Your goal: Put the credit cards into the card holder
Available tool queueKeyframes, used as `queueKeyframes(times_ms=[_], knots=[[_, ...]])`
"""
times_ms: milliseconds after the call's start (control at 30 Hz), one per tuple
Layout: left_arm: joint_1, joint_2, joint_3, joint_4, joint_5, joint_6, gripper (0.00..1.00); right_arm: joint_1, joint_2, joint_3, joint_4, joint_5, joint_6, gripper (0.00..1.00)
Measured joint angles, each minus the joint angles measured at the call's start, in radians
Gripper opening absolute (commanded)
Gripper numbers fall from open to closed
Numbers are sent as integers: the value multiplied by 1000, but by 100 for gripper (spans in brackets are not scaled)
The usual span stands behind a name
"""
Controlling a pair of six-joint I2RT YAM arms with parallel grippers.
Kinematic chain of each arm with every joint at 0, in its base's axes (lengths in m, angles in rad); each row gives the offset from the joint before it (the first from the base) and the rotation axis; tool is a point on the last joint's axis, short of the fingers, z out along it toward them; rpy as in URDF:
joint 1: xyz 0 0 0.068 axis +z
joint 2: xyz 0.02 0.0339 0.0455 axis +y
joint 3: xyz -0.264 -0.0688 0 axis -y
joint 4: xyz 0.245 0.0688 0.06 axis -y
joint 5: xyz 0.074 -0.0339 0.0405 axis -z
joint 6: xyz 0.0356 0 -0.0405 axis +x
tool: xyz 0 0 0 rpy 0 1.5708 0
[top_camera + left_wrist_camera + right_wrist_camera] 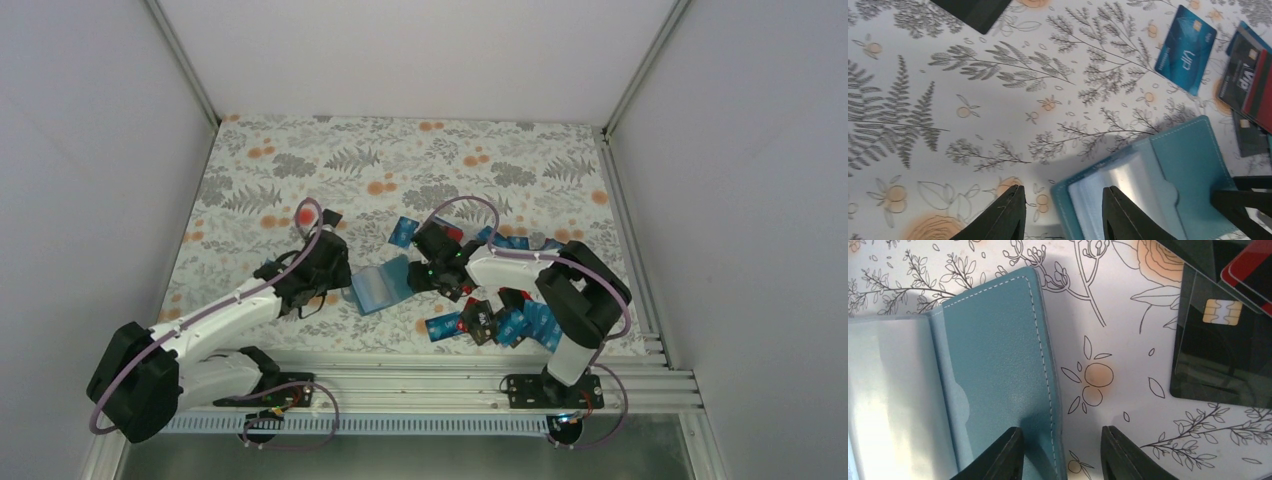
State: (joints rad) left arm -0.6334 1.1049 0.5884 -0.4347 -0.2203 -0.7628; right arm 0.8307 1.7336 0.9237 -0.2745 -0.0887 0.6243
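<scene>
Cards [500, 322] lay heaped on the worktop [300, 170] on the right arm's side, with one blue card [403, 232] apart behind the holder [380, 285]. The holder lay opened flat between the two tools, its long axis running from one to the other. The left tool [340, 288] stood with jaws parted astride the holder's left edge, and the right tool [425, 275] stood parted astride its right edge; neither clamped anything. The right tool was nearer the heap, so a pick would probably fall to it. The top view gave this layout but was too small to show the pocket [998, 355]. The right wrist view showed its notched mouth facing the fold, and a black chip card [1220, 355] near the holder. The left wrist view showed clear sleeves [1133, 170] inside.
</scene>
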Motion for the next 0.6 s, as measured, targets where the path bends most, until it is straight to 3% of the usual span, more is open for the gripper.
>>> queueKeyframes(times_ms=[100, 300, 600], knots=[[-9, 3, -8, 27, 31, 11, 43, 0, -7, 0, -13, 6, -10, 51], [-12, 58, -33, 101, 87, 30, 42, 0, -22, 7, -48, -2, -40, 57], [-15, 136, -58, 163, 130, 62, 26, 0, -35, 58, -61, -77, -122, 64]])
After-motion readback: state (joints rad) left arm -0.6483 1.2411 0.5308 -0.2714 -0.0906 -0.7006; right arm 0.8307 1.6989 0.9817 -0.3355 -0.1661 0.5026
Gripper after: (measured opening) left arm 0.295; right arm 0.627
